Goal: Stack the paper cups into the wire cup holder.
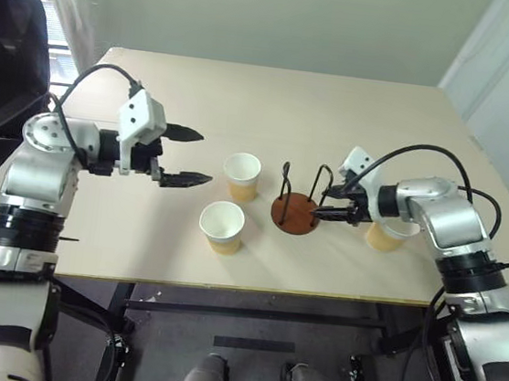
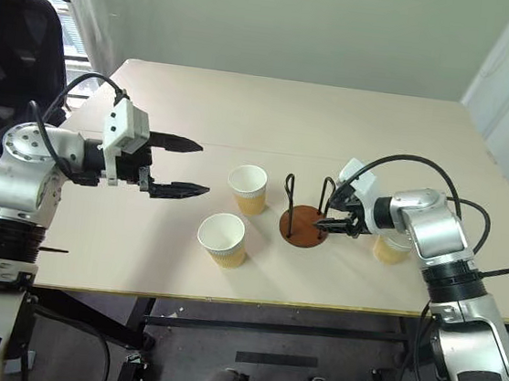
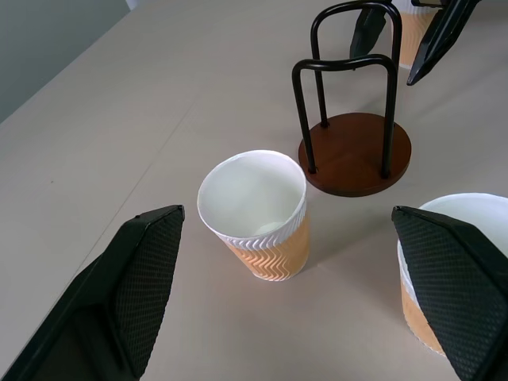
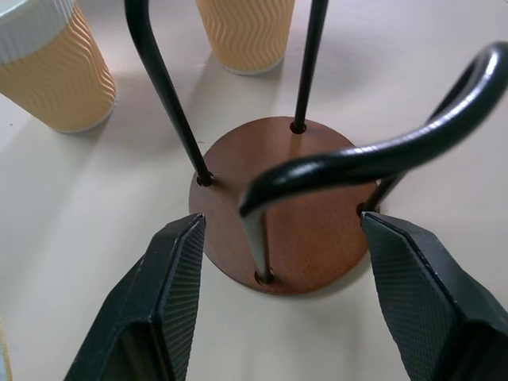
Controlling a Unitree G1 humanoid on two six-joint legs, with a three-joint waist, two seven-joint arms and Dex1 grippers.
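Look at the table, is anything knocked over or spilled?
No. All three paper cups stand upright and look empty, and the wire cup holder sits flat on its base. Nothing is spilled on the table.

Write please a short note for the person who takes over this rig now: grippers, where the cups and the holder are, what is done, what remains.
Left gripper: open, holding nothing, above the table, to the left of the cups.
Right gripper: fingers apart on either side of the wire cup holder, at its base; nothing held.
Holder: upright, no cup in it.
Cups: far cup and near cup stand upright left of the holder; third cup stands right of it, partly hidden by the right arm.
Done: no cup stacked.
Left: put all three cups into the holder.
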